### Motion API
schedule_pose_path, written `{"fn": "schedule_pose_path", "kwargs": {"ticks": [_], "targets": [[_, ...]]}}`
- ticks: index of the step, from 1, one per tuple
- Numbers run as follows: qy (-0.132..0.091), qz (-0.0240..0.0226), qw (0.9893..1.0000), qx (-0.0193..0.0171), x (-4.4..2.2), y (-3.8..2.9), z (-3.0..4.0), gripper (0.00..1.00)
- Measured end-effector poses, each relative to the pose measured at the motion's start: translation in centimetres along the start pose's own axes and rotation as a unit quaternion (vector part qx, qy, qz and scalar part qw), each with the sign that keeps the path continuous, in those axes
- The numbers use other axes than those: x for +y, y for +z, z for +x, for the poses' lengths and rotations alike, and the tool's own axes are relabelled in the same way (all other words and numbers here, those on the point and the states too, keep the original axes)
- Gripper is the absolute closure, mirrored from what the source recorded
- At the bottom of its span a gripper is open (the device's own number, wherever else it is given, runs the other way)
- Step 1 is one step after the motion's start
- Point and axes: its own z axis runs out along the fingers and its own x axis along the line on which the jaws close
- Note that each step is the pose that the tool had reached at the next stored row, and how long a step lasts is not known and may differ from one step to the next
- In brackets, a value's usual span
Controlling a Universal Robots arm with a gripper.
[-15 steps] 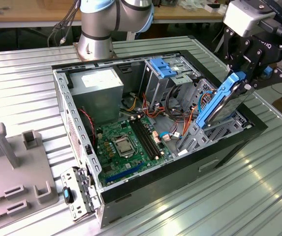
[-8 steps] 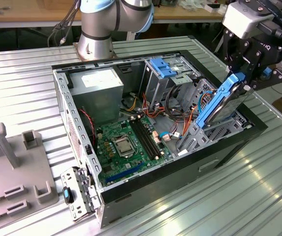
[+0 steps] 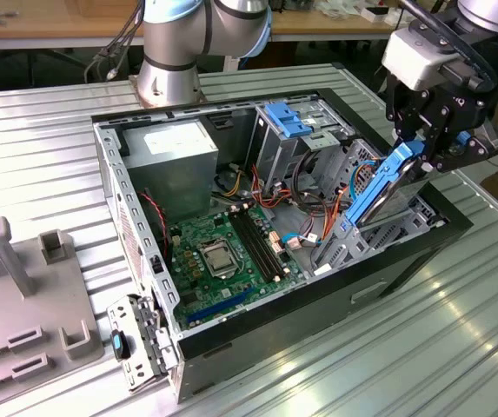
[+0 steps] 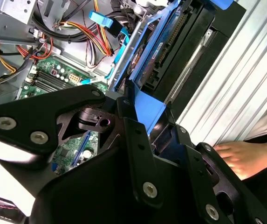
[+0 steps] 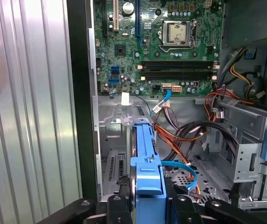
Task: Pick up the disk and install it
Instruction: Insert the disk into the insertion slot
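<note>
The disk (image 3: 377,193), a dark grey drive framed by bright blue rails, hangs tilted over the open computer case (image 3: 136,234), at the exterior view's right. Its lower end reaches down into the metal drive bay (image 3: 353,239) by the case's front wall. My black gripper (image 3: 424,149) is shut on the disk's upper end. In both wrist views the blue rail (image 5: 146,161) (image 4: 148,100) runs out from between the black fingers (image 5: 117,205) (image 4: 138,140) toward the case floor. The disk's dark body (image 4: 180,42) lies beside the case wall.
Inside the case are a green motherboard (image 3: 222,252), a grey power supply (image 3: 175,155), bundled cables (image 3: 305,195) and a lighter blue bracket (image 3: 288,120) on the upper cage. A grey fixture (image 3: 23,295) lies on the ribbed metal table (image 3: 405,347). Part of a person (image 4: 245,156) is near the case.
</note>
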Motion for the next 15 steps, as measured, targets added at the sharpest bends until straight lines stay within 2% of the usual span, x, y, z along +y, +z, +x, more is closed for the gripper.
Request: {"fn": "schedule_pose_path", "kwargs": {"ticks": [15], "targets": [[0.0,0.0,1.0,0.0,0.28,1.15,0.05,0.63]]}}
